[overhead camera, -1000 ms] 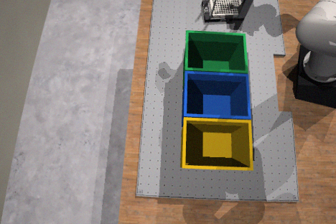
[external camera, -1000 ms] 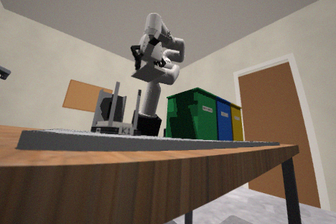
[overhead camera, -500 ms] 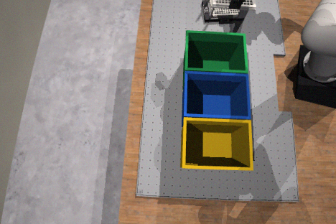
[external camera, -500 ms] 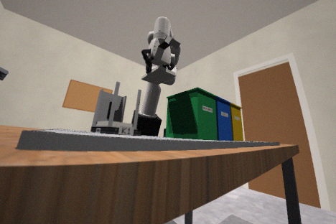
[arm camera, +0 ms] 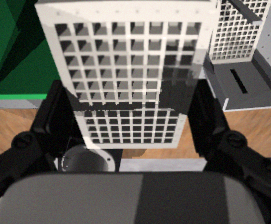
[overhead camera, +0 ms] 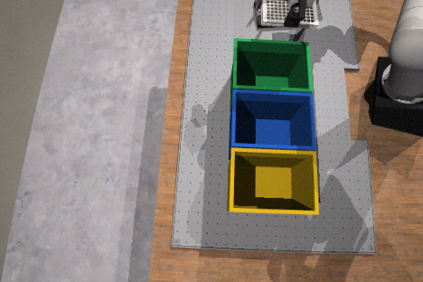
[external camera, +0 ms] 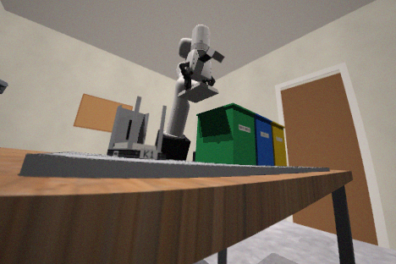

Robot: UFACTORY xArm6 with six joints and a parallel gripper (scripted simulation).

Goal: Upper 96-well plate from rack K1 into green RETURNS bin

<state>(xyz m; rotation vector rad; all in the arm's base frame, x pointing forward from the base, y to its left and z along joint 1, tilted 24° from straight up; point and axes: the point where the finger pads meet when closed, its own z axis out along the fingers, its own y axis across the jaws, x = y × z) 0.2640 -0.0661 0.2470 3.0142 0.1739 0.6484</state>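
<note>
Plate: the white 96-well plate [arm camera: 126, 55] was up in the air, clamped between the fingers by its two long sides — tilted, as the exterior view showed it [external camera: 202, 91].
Gripper: the gripper [arm camera: 128, 120] stood nearly at its widest, stopped by the plate's width; one black finger lay against each side.
Position: from above, the plate [overhead camera: 280, 9] hung beside the green bin's [overhead camera: 272, 44] far wall, not yet over its mouth.
Green bin: upright, first in a touching row with the blue bin [overhead camera: 273, 95] and the yellow bin [overhead camera: 274, 151].
Rack: the grey K1 rack [external camera: 132, 133] stood on the pegboard mat [overhead camera: 212, 113] — in the wrist view the lower plate [arm camera: 236, 30] sat in it.
Arm: its grey base [overhead camera: 408, 68] rose from a black pedestal [overhead camera: 377, 117] at the table's edge.
</note>
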